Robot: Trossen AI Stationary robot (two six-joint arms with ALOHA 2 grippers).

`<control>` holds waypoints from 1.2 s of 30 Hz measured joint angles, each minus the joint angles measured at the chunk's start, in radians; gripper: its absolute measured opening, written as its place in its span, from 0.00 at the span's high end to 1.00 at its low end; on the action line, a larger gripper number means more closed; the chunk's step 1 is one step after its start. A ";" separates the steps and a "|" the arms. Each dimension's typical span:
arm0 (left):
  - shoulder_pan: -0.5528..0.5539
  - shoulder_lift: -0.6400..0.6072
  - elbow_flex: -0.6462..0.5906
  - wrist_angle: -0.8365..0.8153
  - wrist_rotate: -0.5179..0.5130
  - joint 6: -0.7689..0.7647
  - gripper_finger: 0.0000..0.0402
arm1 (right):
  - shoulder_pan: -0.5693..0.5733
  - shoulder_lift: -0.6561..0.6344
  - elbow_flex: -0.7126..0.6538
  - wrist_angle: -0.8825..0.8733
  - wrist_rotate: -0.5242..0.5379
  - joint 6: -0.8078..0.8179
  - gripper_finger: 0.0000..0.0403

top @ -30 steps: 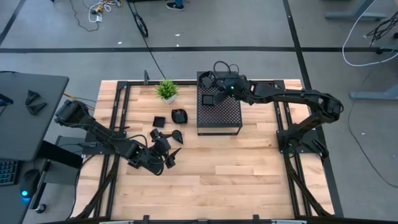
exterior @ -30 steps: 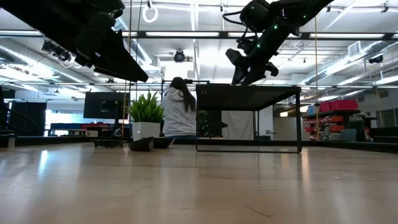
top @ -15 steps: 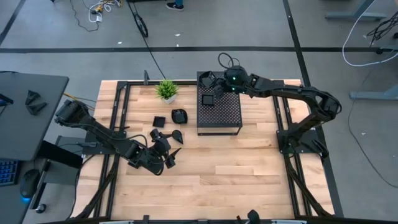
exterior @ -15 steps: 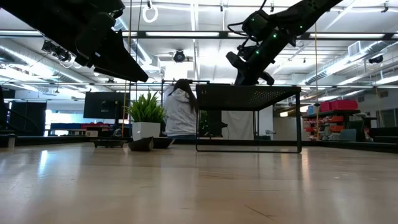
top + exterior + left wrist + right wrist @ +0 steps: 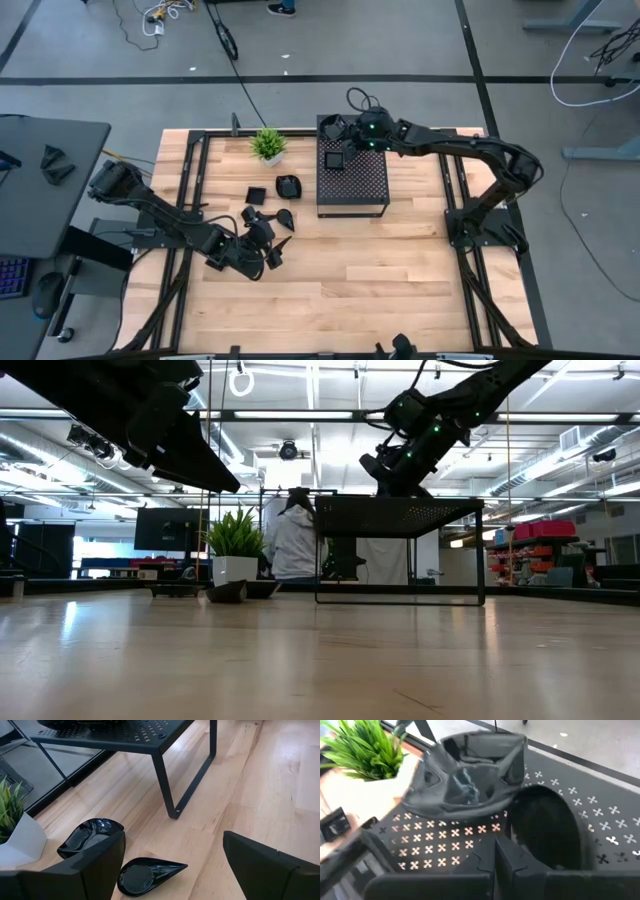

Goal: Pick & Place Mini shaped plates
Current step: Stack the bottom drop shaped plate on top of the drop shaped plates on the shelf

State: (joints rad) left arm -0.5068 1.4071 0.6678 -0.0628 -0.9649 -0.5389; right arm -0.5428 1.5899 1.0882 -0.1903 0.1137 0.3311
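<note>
We see right gripper (image 5: 347, 137) pinched tight on thin edge of one of the dark plates (image 5: 465, 775) stacked at perforated stand's (image 5: 365, 185) back corner; left gripper (image 5: 262, 252) spread wide near loose plates (image 5: 273, 215) on table (image 5: 400, 270). Risk: closed fingers knock stack off edge

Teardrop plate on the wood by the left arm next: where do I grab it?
Take the teardrop plate by its raised rim near the narrow tip, coming from above, one finger inside the bowl. It lies flat, bowl up, so the rim is probably the only pinchable edge. The open left end effector is nearest.
</note>
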 joint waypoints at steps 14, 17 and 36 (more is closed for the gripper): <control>0.000 0.000 0.000 0.000 0.000 -0.001 0.15 | -0.002 -0.082 -0.001 0.035 0.002 -0.024 0.99; 0.000 0.000 0.000 0.000 0.000 -0.001 0.15 | -0.005 -0.113 -0.001 -0.003 0.035 -0.026 0.99; 0.000 0.000 0.000 0.001 0.000 -0.008 0.15 | -0.129 -0.116 0.000 -0.141 0.032 -0.074 0.99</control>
State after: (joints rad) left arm -0.5068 1.4071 0.6678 -0.0620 -0.9646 -0.5469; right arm -0.6721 1.4742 1.0882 -0.3315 0.1453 0.2571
